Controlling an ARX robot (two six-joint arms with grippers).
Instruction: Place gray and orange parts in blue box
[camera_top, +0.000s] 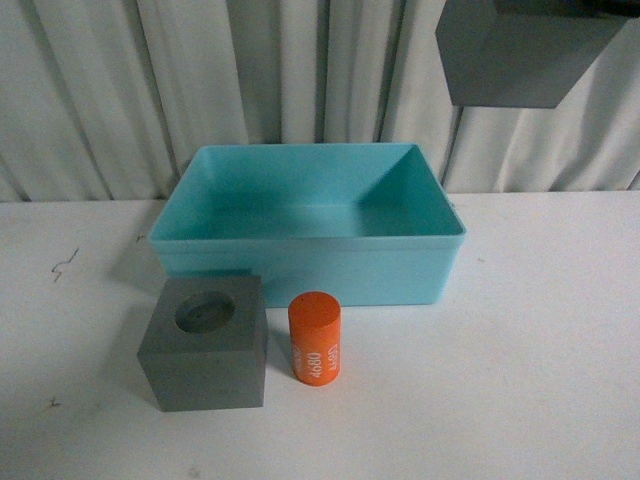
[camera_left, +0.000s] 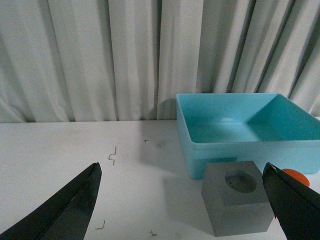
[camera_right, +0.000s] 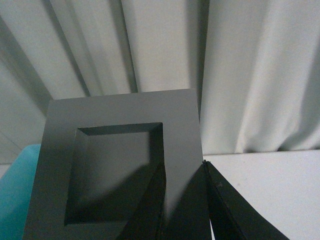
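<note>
The blue box (camera_top: 300, 272) stands open-topped in the middle of the white table. In front of it sit the gray cube with a round recess (camera_top: 205, 345) and, to its right, the upright orange cylinder (camera_top: 315, 338) with white digits. The gray cube with the square recess (camera_top: 520, 55) hangs high above the box's right end. My right gripper (camera_right: 183, 165) is shut on one wall of this cube (camera_right: 120, 170). My left gripper (camera_left: 181, 167) is open well above the table, the round-recess cube (camera_left: 240, 202) standing beyond its fingers, partly behind one of them. The orange cylinder (camera_left: 295, 176) peeks out behind that finger.
A pleated white curtain (camera_top: 250, 70) closes off the back just behind the box. Small dark marks (camera_left: 112, 156) dot the table left of the box. A corner of the box (camera_right: 15, 200) shows to the left of the held cube.
</note>
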